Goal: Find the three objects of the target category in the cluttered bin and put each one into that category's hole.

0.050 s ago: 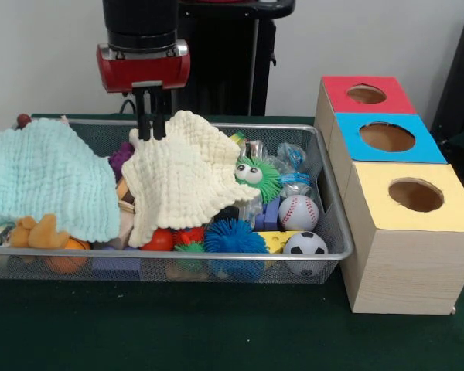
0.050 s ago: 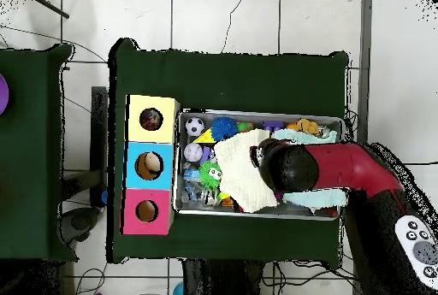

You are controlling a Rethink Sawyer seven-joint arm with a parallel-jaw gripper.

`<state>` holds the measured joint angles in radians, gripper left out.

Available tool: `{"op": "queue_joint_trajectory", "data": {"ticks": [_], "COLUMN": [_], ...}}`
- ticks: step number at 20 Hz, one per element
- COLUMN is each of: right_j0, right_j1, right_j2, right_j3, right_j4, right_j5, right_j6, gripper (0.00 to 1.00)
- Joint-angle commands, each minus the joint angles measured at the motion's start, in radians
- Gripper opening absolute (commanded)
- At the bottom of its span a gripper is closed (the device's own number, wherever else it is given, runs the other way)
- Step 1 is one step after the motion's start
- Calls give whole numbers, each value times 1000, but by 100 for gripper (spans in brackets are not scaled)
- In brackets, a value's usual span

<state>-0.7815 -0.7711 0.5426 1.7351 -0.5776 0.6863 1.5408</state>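
My gripper [image 1: 151,127] hangs over the back left of the wire bin [image 1: 216,256]. Its fingers are shut on the upper edge of a pale yellow cloth [image 1: 182,182] that drapes over the middle of the clutter. A baseball [image 1: 298,212], a soccer ball [image 1: 305,246], a blue spiky ball [image 1: 232,238] and a green fuzzy toy with eyes [image 1: 257,176] lie uncovered to the right. In the overhead view the arm's wrist [image 2: 287,165] hides the gripper above the yellow cloth [image 2: 242,168].
A mint cloth [image 1: 50,178] covers the bin's left part. Right of the bin stand three boxes with round holes: red [image 1: 367,94], blue [image 1: 387,137] and yellow [image 1: 416,195]. An orange plush toy [image 1: 39,232] and a red ball [image 1: 161,239] peek out below the cloths.
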Motion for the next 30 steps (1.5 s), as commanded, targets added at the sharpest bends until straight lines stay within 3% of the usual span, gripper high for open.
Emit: {"op": "queue_joint_trajectory", "data": {"ticks": [1,11,15,20,27,30], "right_j0": [-23,-38,-54,-48,-11,-18], "right_j1": [78,109,143,208,242,246], "right_j2": [89,123,144,128,82,97], "right_j3": [-57,-62,-72,-119,-176,-188], "right_j4": [-93,-96,-90,-149,-239,-227], "right_j5": [187,237,182,133,132,162], "right_j6": [-419,-436,-410,-397,-369,-374], "gripper": [100,100,100,100,100,100]}}
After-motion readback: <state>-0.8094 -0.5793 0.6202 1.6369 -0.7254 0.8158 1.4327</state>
